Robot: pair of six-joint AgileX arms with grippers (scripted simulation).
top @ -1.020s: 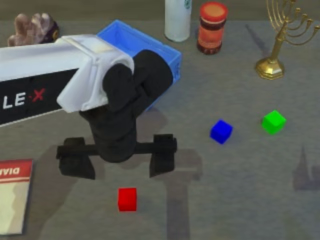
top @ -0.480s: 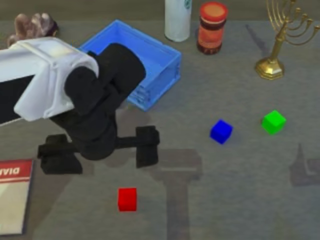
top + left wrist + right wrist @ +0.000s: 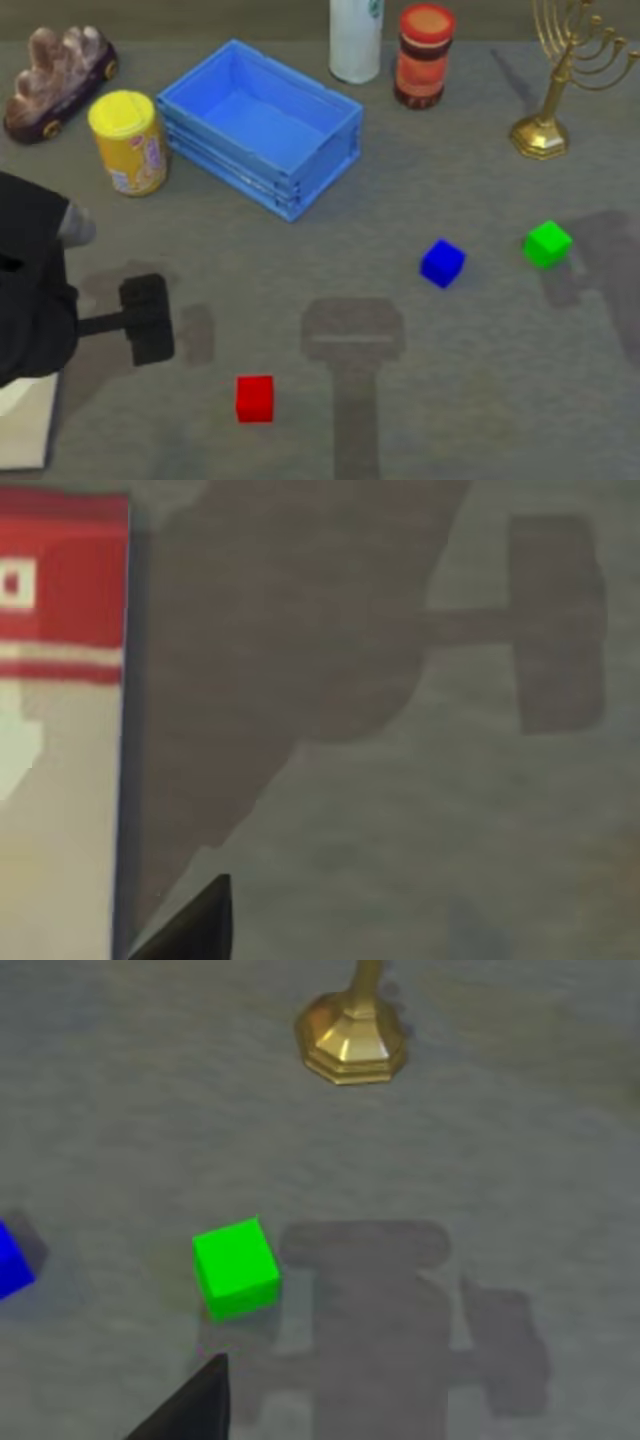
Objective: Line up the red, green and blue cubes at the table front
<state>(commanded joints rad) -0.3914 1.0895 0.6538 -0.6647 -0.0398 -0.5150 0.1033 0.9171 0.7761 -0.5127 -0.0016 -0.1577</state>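
Right wrist view puts the green cube [image 3: 236, 1268] just ahead of our right gripper, probably nearest; can't tell if its fingers are spread.

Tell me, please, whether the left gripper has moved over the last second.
Yes. The left gripper has drawn back toward the table's left edge, away from the blue crate it partly covered, leaving the red cube where it was.

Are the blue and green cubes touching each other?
Apart. The top view shows bare table between the blue cube and the green cube; the right wrist view shows the same gap.
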